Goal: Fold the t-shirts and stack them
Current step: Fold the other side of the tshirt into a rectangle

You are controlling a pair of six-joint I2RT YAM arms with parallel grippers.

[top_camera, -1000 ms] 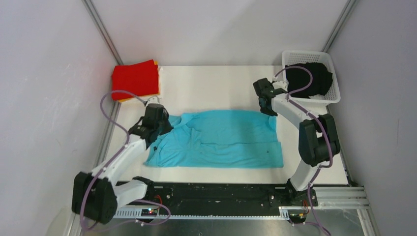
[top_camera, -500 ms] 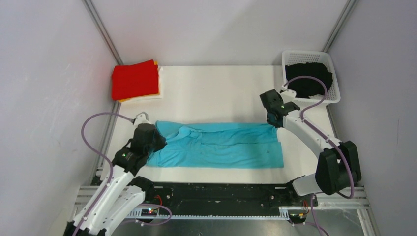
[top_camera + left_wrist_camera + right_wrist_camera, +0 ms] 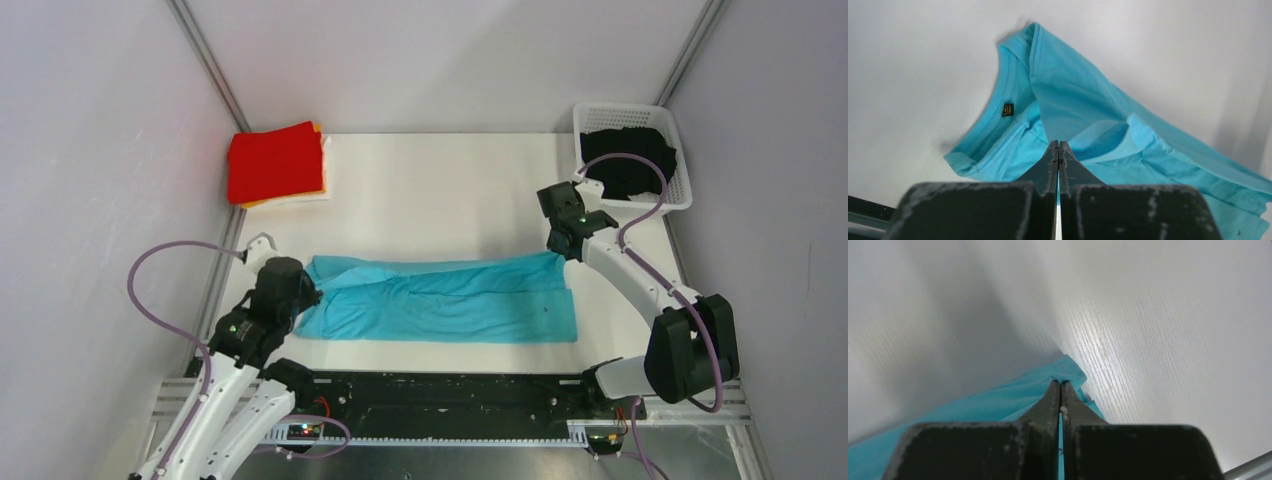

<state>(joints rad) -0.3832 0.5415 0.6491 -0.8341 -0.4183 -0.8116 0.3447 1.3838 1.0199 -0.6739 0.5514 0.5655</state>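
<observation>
**A:** First entry?

**B:** One turquoise t-shirt (image 3: 440, 300), lying on the near half of the white surface (image 3: 440, 190), between the two arms. Its long axis runs left to right, with the collar end on the left and the hem on the right.

**A:** And the left gripper (image 3: 1058, 146)?

**B:** Its fingers are pressed together, pinching the cloth at the collar end. The neck label (image 3: 1007, 109) sits just beyond the tips.

**A:** The right gripper (image 3: 1061, 385)?

**B:** Closed to a sliver on the far right hem corner. The far edge between the two grips looks raised and taut, though the overhead view is too coarse to be sure.

**A:** Other stock?

**B:** One red t-shirt (image 3: 275, 162), folded, topping a stack with an orange layer (image 3: 319, 128) beneath, in the far left corner. One black t-shirt (image 3: 628, 160), bundled in the basket (image 3: 625, 108), in the far right corner. Both are well apart from the turquoise item.
</observation>
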